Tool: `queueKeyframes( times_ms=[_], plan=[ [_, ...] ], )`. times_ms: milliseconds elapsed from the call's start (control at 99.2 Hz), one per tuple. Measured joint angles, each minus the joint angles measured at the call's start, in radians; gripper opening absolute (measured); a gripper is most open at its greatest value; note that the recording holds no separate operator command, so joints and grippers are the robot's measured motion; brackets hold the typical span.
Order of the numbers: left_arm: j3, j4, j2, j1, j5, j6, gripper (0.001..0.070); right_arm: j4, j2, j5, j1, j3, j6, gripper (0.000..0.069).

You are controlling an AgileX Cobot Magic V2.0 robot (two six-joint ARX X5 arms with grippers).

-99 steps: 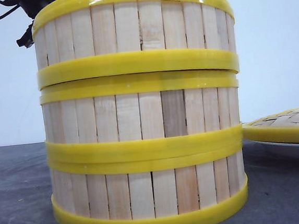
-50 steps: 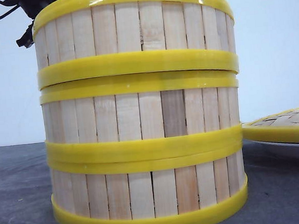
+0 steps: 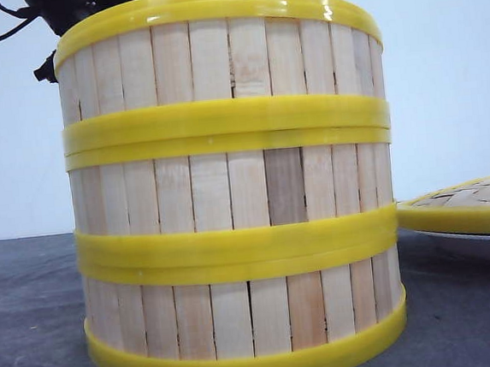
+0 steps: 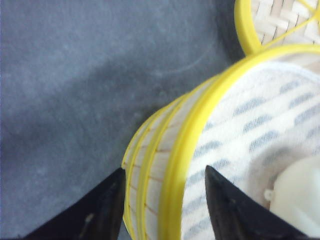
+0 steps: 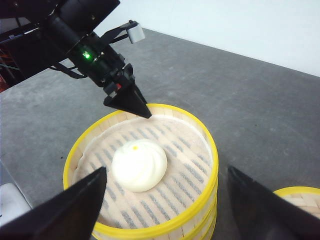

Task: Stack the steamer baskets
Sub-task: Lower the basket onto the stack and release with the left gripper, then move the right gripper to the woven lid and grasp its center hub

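Standing on the grey table, three steamer baskets are stacked; the left gripper straddles the top rim, jaws spread. The right gripper hovers above, jaws wide apart.

Steamer baskets show pale wooden slats, yellow rims; the bun is white.

You're getting the front camera sitting low at table level, very near the stacked steamer baskets, facing forward. Your left wrist camera is looking down along the stack's rim from close by, while the right wrist one is looking down from higher up, both sharing the top basket's bun.
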Motion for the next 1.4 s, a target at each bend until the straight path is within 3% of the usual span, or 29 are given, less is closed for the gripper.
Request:
queueKeyframes(
  times_ms=[222,303,545,656,998,1402],
  plan=[
    [-0.002,0.096,-0.092,0.015,-0.002,-0.023,0.0300,-0.023,-0.004,0.061,0.000,0.000,0.001,0.0474],
    [-0.002,0.161,-0.192,0.016,-0.032,-0.034,0.0300,-0.041,-0.005,0.100,0.000,0.000,0.003,0.0485],
    [-0.001,0.233,-0.513,0.014,-0.260,-0.040,0.0300,-0.076,0.000,0.229,-0.009,0.000,0.038,0.0488],
    [-0.001,0.195,-0.623,0.014,-0.312,-0.040,0.0300,-0.117,0.023,0.258,-0.043,0.002,0.066,0.0488],
    [-0.001,0.009,-0.871,0.013,-0.315,-0.039,0.0300,-0.193,0.244,0.179,-0.273,0.004,0.081,0.0488],
    [-0.001,-0.192,-0.928,0.013,-0.278,-0.039,0.0300,-0.152,0.547,-0.005,-0.583,0.004,0.077,0.0458]
  ],
)
